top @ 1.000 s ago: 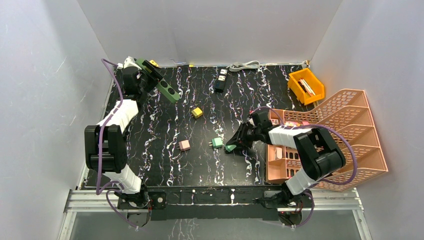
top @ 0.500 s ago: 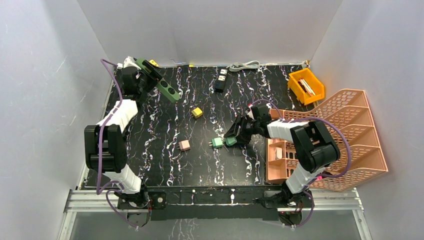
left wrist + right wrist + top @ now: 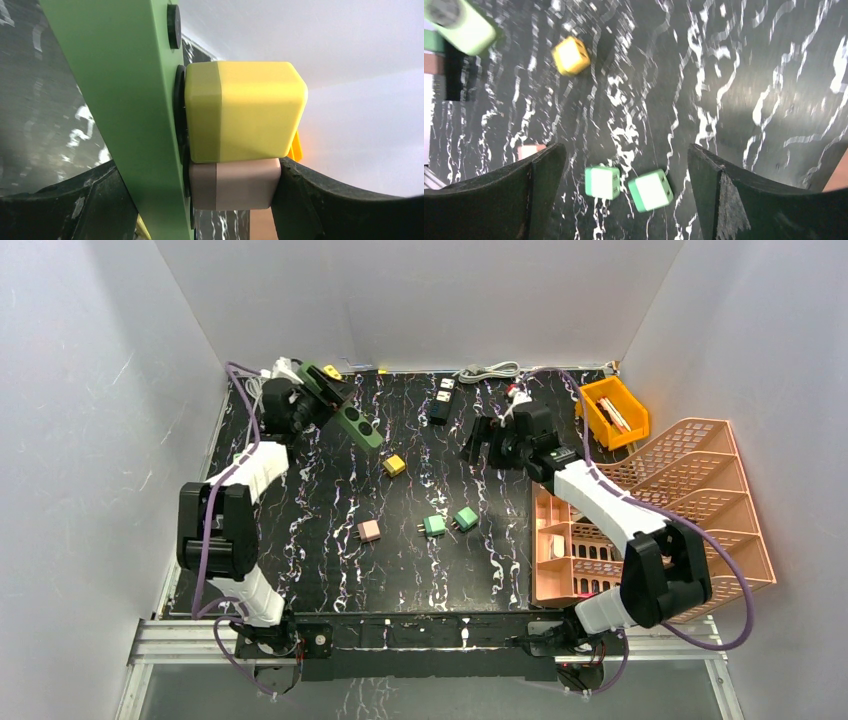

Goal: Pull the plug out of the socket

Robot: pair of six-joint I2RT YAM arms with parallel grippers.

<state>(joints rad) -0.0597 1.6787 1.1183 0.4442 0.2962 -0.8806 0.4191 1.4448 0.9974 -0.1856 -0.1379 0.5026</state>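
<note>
- Right tool (image 3: 480,440) has left the mid-bench and swung to the far side. Its jaws are apart w/ nothing between them in the wrist view, only bench (image 3: 300,550) below.
- The green plug (image 3: 465,518) it carried a sec ago now lies loose beside another green plug (image 3: 433,526), so that one's done.
- Left tool (image 3: 298,400) has nudged the socket strip (image 3: 350,415) a bit rightward. It's clamped across the strip and the tan plug (image 3: 232,182), holding it tilted off the bench.
- Yellow plug (image 3: 245,110) is seated in the strip just above the tan one; prob. the next target.
- Room: open bench btwn right tool and strip, w/ only a loose yellow plug (image 3: 394,465) near the path.
- Tight spots: the strip's plug end sits close to the back wall and left corner. The black strip (image 3: 441,400) is just beside the right tool.
</note>
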